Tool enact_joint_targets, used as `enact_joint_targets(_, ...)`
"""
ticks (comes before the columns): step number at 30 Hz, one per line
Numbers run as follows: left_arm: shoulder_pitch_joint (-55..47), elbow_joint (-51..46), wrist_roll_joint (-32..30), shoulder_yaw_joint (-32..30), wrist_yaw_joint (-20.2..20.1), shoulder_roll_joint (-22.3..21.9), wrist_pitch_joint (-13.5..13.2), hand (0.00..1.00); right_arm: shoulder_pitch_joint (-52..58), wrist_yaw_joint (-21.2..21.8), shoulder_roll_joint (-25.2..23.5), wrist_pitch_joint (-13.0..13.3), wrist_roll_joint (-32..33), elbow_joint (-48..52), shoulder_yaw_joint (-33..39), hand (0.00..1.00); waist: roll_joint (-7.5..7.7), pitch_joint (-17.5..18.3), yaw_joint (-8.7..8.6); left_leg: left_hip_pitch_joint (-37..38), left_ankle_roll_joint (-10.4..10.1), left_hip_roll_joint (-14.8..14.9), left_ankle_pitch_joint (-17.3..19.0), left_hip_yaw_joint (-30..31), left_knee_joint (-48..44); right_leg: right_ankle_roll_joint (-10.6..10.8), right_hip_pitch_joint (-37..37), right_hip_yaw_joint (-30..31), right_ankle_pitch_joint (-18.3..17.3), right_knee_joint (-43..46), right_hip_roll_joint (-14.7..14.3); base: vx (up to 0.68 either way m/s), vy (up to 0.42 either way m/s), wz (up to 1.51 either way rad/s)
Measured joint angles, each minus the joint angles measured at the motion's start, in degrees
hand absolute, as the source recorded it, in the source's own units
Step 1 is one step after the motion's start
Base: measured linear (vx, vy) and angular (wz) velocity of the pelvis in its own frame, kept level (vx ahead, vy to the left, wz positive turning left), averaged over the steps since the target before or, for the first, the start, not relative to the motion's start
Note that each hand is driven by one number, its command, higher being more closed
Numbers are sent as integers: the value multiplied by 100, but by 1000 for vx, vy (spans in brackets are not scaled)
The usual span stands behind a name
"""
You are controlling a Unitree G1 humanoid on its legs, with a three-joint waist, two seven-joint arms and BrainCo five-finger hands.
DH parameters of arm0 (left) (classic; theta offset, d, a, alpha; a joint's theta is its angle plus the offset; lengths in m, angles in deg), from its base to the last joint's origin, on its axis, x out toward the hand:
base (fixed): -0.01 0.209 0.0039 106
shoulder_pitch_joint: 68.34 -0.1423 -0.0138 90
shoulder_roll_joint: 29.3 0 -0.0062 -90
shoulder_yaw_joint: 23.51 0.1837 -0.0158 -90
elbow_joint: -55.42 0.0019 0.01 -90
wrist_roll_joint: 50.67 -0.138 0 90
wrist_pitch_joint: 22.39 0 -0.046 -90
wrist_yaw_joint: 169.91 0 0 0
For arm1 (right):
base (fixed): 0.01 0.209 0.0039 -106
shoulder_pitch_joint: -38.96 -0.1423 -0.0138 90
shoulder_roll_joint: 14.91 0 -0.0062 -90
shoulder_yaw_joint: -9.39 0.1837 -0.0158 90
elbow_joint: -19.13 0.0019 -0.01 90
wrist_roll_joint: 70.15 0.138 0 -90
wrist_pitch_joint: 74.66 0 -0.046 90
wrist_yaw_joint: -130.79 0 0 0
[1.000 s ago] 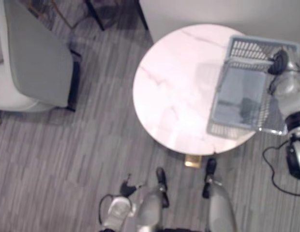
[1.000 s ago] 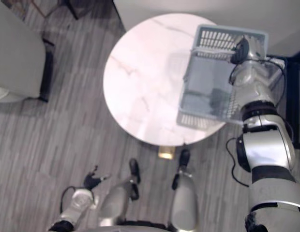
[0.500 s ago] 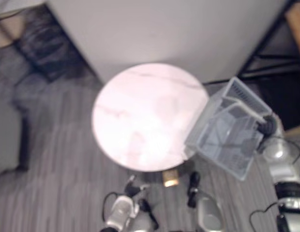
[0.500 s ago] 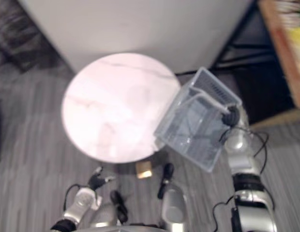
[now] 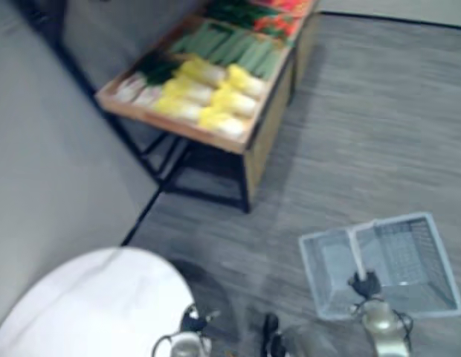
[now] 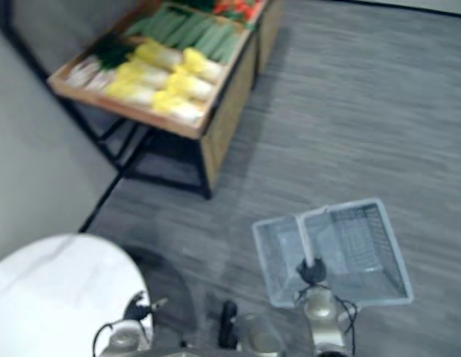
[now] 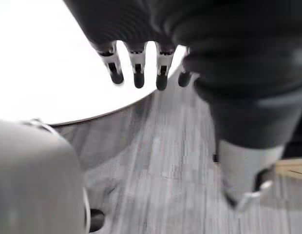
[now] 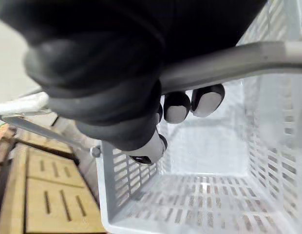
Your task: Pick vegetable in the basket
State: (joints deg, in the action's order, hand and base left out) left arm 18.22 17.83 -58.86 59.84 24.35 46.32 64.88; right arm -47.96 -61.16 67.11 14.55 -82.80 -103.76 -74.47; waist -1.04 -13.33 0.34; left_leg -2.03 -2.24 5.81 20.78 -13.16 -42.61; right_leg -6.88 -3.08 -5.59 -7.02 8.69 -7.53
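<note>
A light grey plastic basket (image 5: 409, 260) hangs over the floor at the lower right, and nothing lies in it (image 8: 209, 146). My right hand (image 5: 364, 285) is shut on its handle (image 8: 248, 61), fingers curled round the bar. Far ahead, a wooden stand (image 5: 249, 145) holds yellow-white cabbages (image 5: 216, 93), long green vegetables (image 5: 242, 48) and red ones (image 5: 279, 22). My left hand (image 5: 190, 323) hangs low beside the round table, its fingers (image 7: 137, 73) straight and holding nothing.
The white marble round table (image 5: 82, 305) is at the lower left. A grey wall (image 5: 44, 134) runs along the left up to the stand. Grey plank floor (image 5: 364, 126) lies between the basket and the stand, whose black frame legs (image 5: 171, 167) stand on it.
The camera has swung right: the table has slid to the lower left and the vegetable stand has come into view. The basket, still in my right hand, now hangs over the floor.
</note>
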Motion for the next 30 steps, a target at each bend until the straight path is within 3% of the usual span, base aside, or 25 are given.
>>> enact_joint_targets(3,42,20,146,1,81,-37,-48,0,-176,-22,24,-15,12,-747,187,100,-58,-40,-5,-697,-170,-297,-130,652,1060,24,476,526,14,-291,-63,179,38,-155)
enact_joint_targets(5,91,29,149,-12,80,-84,-48,0,-133,-60,61,-114,21,-1270,506,100,-97,-44,-6,-1024,-249,-302,-542,497,1886,-32,800,822,-61,-505,-71,218,54,-95)
enact_joint_targets(7,99,8,163,-39,60,-147,-52,0,36,-109,144,-250,11,-1628,684,100,-203,17,33,-1382,-92,-184,-1231,-31,2567,3,1051,759,-354,-570,-117,283,81,-66)
enact_joint_targets(8,99,2,261,-45,31,-161,-47,0,123,-84,184,-309,-39,-1831,708,100,-248,47,71,-1493,72,-206,-1476,-154,2641,25,1136,772,-554,-416,-196,373,105,-58)
enact_joint_targets(9,99,-7,339,-56,10,-162,-50,0,158,-57,189,-351,-90,-1984,712,100,-199,67,123,-1498,283,-242,-1605,-134,2557,77,1143,808,-741,-233,-199,624,122,-64)
enact_joint_targets(10,72,-41,361,-73,-20,-120,-57,0,271,-1,115,-414,-101,-2216,727,100,60,208,235,-1434,567,-315,-1771,-216,2446,316,1082,852,-1147,162,-48,618,82,-46)
enact_joint_targets(11,81,-6,357,-93,-65,-17,-44,0,348,1,12,-426,-104,-2283,816,100,210,324,222,-1261,576,-410,-1741,-304,2542,729,1039,777,-1367,682,85,790,39,-48)
enact_joint_targets(12,98,82,359,-98,-99,53,-39,0,282,15,-66,-432,-108,-2412,929,100,386,289,179,-930,658,-506,-1623,-308,2752,1305,597,571,-1336,1937,183,546,-15,-20)
enact_joint_targets(13,98,139,363,-99,-100,59,-36,0,282,23,-79,-434,-106,-2463,991,100,389,285,144,-750,608,-504,-1551,-220,2863,1682,354,397,-1097,2589,211,639,-8,-5)
enact_joint_targets(14,104,251,358,-14,-101,96,6,0,394,50,-120,-420,-104,-2466,1181,100,381,285,54,-317,522,-478,-1425,-74,3076,1895,-25,35,-827,3740,436,608,-22,26)
enact_joint_targets(16,62,307,358,98,-114,105,80,0,548,34,-103,-420,-90,-2411,1395,100,342,275,-71,433,436,-450,-1294,144,3389,1404,-281,-464,-1116,4687,953,586,-72,45)
enact_joint_targets(18,121,363,358,91,-112,80,82,0,588,33,-51,-390,-59,-2401,1449,100,110,210,-201,1104,337,-70,-1251,411,3718,958,-817,-788,-1397,4516,1327,648,-220,42)
enact_joint_targets(19,135,364,358,82,-111,83,82,0,561,30,-53,-374,-10,-2379,1466,100,68,201,-225,1183,328,61,-1257,445,3728,957,-986,-844,-1398,4260,1379,514,-248,38)
enact_joint_targets(20,152,364,348,68,-107,90,79,0,512,26,-68,-302,37,-2346,1480,100,40,198,-260,1270,313,283,-1266,450,3705,1073,-1239,-850,-1297,3455,1489,508,-364,43)
enact_joint_targets(22,158,396,340,59,-110,106,76,0,482,27,-128,-223,41,-2320,1512,100,135,190,-310,1433,235,480,-1253,491,3762,1212,-1338,-511,-642,1598,1666,546,-423,67)
enact_joint_targets(23,165,426,324,55,-117,201,74,0,536,29,-225,-215,42,-2329,1593,100,356,237,-349,1577,-109,451,-1154,568,3860,1400,-1107,-161,203,211,1860,623,-487,86)
enact_joint_targets(24,222,544,285,55,-128,108,73,0,441,33,-207,-229,42,-2462,1709,100,172,142,-328,1790,-455,752,-960,623,3907,1275,-1050,-316,831,523,1695,718,-556,74)
enact_joint_targets(26,190,643,285,25,-156,-20,67,0,257,42,-176,-226,29,-2476,1790,100,36,98,-287,1771,-541,812,-899,909,3659,1156,-1251,-334,224,1266,1570,440,-323,20)
enact_joint_targets(28,38,688,292,-352,-161,-97,36,0,195,93,-166,-229,25,-2488,1813,100,-125,125,-281,1558,-609,979,-986,1262,2761,1031,-1057,-611,-464,1839,1491,489,-357,38)
enact_joint_targets(29,25,685,297,-454,-158,-123,26,0,220,99,-169,-231,25,-2500,1813,100,-179,138,-277,1381,-637,1045,-1032,1429,2362,995,-914,-733,-553,1837,1472,418,-302,76)
enact_joint_targets(30,13,653,319,-588,-158,-171,12,0,273,108,-124,-230,31,-2502,1803,100,-240,116,-283,962,-824,1162,-1290,1634,1447,892,-561,-993,-707,1754,1450,486,-309,91)
